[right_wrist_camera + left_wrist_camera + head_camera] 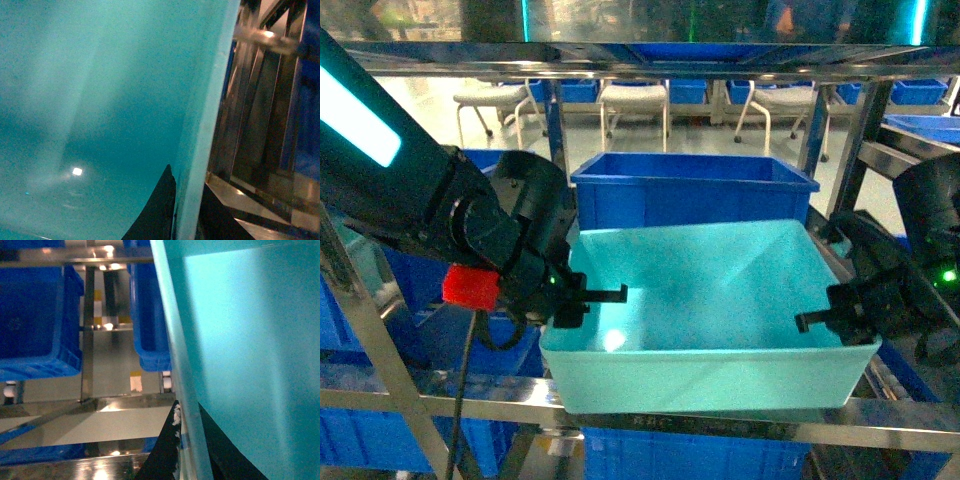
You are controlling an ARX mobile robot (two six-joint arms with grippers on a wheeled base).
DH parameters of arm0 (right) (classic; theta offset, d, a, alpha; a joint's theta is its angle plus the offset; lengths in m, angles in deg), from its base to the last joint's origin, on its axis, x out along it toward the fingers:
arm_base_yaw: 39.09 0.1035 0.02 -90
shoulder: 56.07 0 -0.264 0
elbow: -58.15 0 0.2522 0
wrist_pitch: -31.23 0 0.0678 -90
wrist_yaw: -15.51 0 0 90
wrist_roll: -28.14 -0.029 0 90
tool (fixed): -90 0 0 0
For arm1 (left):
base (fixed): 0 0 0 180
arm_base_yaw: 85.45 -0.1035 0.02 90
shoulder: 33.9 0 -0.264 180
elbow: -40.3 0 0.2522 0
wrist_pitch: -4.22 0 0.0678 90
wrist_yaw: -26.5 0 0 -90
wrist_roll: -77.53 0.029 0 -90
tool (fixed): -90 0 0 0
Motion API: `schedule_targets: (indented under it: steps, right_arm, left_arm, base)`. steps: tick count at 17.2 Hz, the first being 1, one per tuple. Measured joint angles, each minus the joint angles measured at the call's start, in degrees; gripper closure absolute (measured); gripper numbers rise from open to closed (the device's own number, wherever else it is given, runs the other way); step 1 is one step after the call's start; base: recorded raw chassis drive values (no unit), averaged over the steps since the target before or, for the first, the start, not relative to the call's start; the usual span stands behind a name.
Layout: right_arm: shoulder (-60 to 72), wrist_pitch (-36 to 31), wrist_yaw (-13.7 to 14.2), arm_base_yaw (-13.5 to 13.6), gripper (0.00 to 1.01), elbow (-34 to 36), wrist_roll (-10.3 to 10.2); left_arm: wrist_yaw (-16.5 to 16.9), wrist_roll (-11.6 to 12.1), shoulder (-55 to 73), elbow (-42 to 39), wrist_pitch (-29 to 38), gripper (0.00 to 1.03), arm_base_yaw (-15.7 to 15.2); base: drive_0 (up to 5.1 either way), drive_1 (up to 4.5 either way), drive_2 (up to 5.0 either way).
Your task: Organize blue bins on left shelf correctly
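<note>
The pale turquoise bin, in front of the dark blue bin on the left shelf, is clamped at opposite rims by the left hand and right hand, apparently mid-carry; next comes a level move.

Overhead light is glaring off the steel beam in the head view, and a small bright spot is reflecting inside the turquoise bin. The lower tiers are sitting in dim shadow. Both wrist views are looking soft, perhaps from closeness, with glints flaring on the shelf post.
</note>
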Motion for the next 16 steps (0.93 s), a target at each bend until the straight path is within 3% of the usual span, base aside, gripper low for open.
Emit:
schedule_targets:
  steps: [1, 6, 13, 14, 16]
  right_arm:
    - [2.0, 0.7, -0.1, -0.3, 0.94, -0.6, 0.0]
    - [6.5, 4.9, -0.4, -0.7, 0.94, -7.5, -0.8]
    - [6.4, 5.3, -0.6, -0.7, 0.94, -7.5, -0.9]
    - [6.4, 5.0, 0.6, -0.7, 0.86, -7.5, 1.0]
    - [6.4, 2.5, 3.5, -0.4, 0.58, -6.1, 7.0]
  left_arm:
    - [0.5, -0.5, 2.0, 1.9, -1.5, 0.98, 0.1]
    - [0.5, 2.2, 8.3, 16.1, -12.0, 0.98, 0.3]
    - [0.3, 1.6, 7.1, 13.8, -11.2, 0.99, 0.3]
    - [0.6, 1.8, 7.1, 13.6, -10.8, 0.93, 0.3]
    - [-0.5, 1.8, 6.4, 12.0, -7.8, 0.65, 0.2]
  base:
    - [0.0, 0.00, 0.0]
    - [0.0, 0.00, 0.0]
    - [0.0, 0.00, 0.0]
    - [0.0, 0.00, 0.0]
    - [0.0, 0.00, 0.0]
